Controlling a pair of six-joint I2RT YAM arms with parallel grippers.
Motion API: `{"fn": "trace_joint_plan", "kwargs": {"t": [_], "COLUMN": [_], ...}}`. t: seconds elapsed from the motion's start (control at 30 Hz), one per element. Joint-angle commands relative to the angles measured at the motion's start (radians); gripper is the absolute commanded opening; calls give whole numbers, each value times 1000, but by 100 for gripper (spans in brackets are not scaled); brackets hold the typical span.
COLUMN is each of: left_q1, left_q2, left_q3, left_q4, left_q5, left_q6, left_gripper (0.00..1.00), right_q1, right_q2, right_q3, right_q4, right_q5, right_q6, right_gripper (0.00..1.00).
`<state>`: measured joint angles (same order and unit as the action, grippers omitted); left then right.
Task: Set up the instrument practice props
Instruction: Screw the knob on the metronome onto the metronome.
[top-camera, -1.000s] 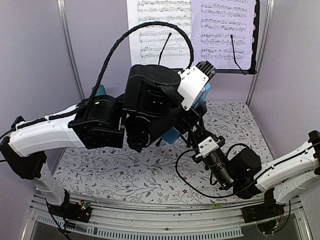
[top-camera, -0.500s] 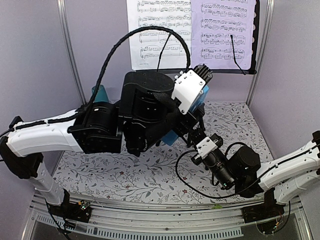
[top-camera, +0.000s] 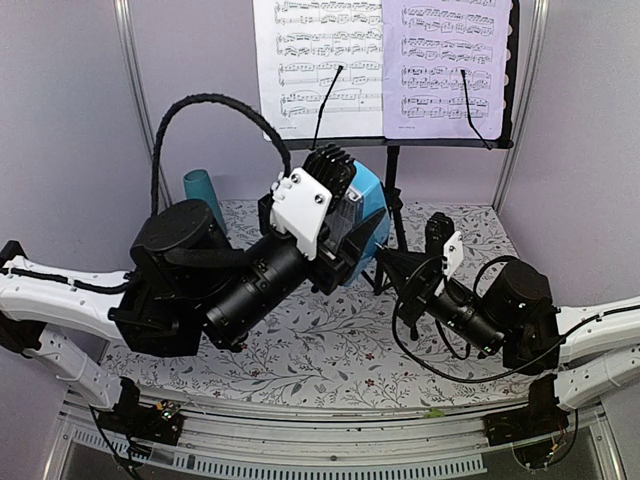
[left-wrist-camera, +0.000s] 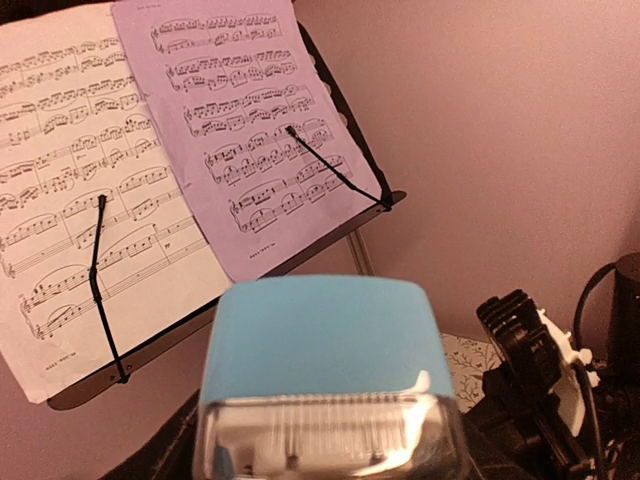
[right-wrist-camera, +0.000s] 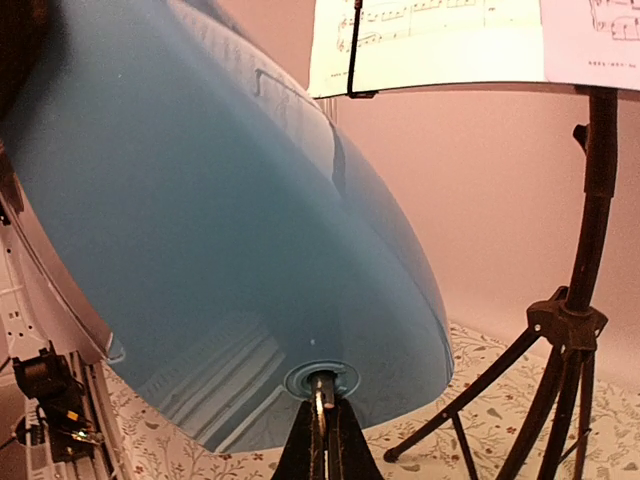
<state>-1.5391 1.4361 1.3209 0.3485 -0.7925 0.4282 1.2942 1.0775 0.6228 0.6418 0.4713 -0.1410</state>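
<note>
The blue metronome (top-camera: 368, 212) hangs tilted above the table's middle, with my left gripper (top-camera: 348, 238) shut on it. In the left wrist view the metronome (left-wrist-camera: 320, 340) fills the space between my left gripper's (left-wrist-camera: 325, 445) fingers. My right gripper (top-camera: 386, 262) reaches in from the right. It (right-wrist-camera: 320, 405) is shut on a small metal key (right-wrist-camera: 320, 384) set in the metronome's side (right-wrist-camera: 220, 240). Behind, the black music stand (top-camera: 400, 143) holds a white page (top-camera: 320, 60) and a lavender page (top-camera: 450, 60) under thin black clips.
A tall teal cup (top-camera: 200, 188) stands at the back left on the floral mat (top-camera: 330, 345). The stand's tripod legs (right-wrist-camera: 560, 360) spread just right of the metronome. Grey walls close in the back and sides.
My left arm has moved slightly left, and the metronome it holds is now tilted. My right gripper has risen to the metronome's side and closed on the key.
</note>
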Motion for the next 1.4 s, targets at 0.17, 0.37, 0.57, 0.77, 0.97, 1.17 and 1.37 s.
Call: {"fn": "trace_joint_plan", "kwargs": {"t": [0.17, 0.37, 0.57, 0.77, 0.97, 1.17, 1.37], "left_q1": [-34, -34, -35, -34, -34, -33, -33], "left_q2": [-93, -115, -138, -160, -166, -167, -166], "left_q3": [-215, -322, -386, -444, -480, -520, -565], "left_q4": [455, 588, 662, 742, 789, 851, 927], "left_q5": [156, 229, 300, 356, 385, 415, 453], "left_q6": [165, 218, 248, 284, 304, 335, 357], "left_gripper": [0, 0, 0, 0, 0, 0, 0], "right_q1": [-18, -43, -76, -103, -111, -119, -119], "right_q2": [-30, -39, -26, 0, 44, 110, 162], "right_q3": [108, 131, 133, 82, 52, 15, 6], "right_q4": [2, 19, 74, 213, 348, 498, 608], "right_q5": [-204, -278, -388, -439, -449, -433, -400], "right_q6": [488, 683, 884, 1127, 1347, 1560, 1702], "right_gripper": [0, 0, 0, 0, 0, 0, 0]}}
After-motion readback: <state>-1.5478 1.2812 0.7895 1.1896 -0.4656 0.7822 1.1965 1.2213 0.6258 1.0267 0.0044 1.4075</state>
